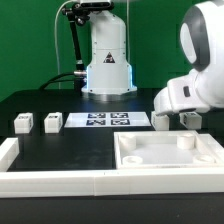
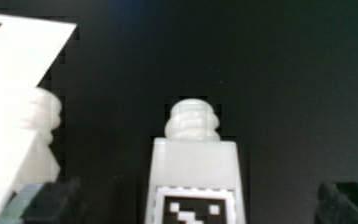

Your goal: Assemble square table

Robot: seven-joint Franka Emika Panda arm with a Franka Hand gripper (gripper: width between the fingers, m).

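The claw [image 1: 174,120] hangs spread wide, gripping nothing, at the marker board's [image 1: 104,120] end on the exterior view's right. The wrist view shows 1 leg [image 2: 197,165] between its fingers and a 2nd leg [image 2: 37,130] beside the board. The square slab [image 1: 165,155] lies rim-up in front of the board. A 3rd leg [image 1: 50,122] and a 4th leg [image 1: 22,123] stand off the board's other end.

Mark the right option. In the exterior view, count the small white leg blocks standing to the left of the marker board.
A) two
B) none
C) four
A: an outer leg block and an inner leg block stand side by side on the black table, on the exterior view's left of the marker board.
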